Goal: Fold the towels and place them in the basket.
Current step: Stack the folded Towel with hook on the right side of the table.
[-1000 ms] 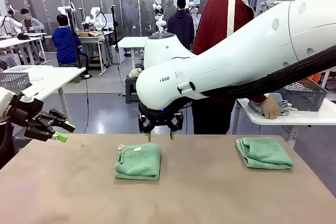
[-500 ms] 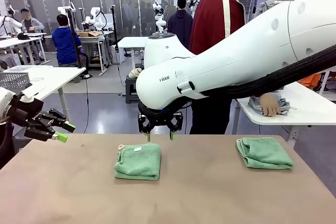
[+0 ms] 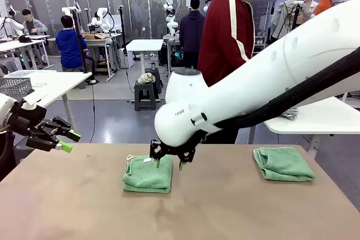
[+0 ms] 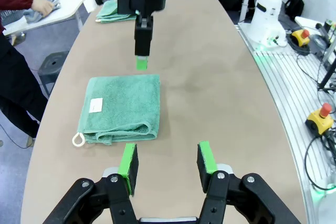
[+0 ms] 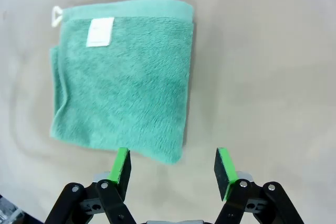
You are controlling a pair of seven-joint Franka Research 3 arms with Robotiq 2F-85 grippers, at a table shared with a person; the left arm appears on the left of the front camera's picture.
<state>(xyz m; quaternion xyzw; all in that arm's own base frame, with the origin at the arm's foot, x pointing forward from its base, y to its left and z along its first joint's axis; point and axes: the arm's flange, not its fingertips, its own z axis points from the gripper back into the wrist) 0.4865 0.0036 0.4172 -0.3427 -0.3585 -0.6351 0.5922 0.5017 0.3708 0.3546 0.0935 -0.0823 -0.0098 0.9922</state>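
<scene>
A folded green towel point(image 3: 147, 174) with a white label lies mid-table. My right gripper point(image 3: 168, 164) hangs open just above its far right edge. In the right wrist view one fingertip point(image 5: 122, 165) is over the towel's point(image 5: 123, 77) edge and the other is over bare table. A second folded towel point(image 3: 282, 164) lies at the right. My left gripper point(image 3: 71, 142) stands open and empty above the table's left edge, facing the middle towel point(image 4: 122, 108). A grey lattice basket point(image 3: 14, 87) sits on a white side table at far left.
A person in a dark red jacket point(image 3: 225, 32) stands at the far side, one hand point(image 4: 44, 4) on grey cloth on a white side table point(image 3: 320, 119). The right arm's white link point(image 3: 270, 82) spans the right half of the scene.
My right arm has dropped and come nearer, bringing its gripper down to the middle towel. The person has stepped left, and a basket on the right side table has gone from sight. The left arm is still.
</scene>
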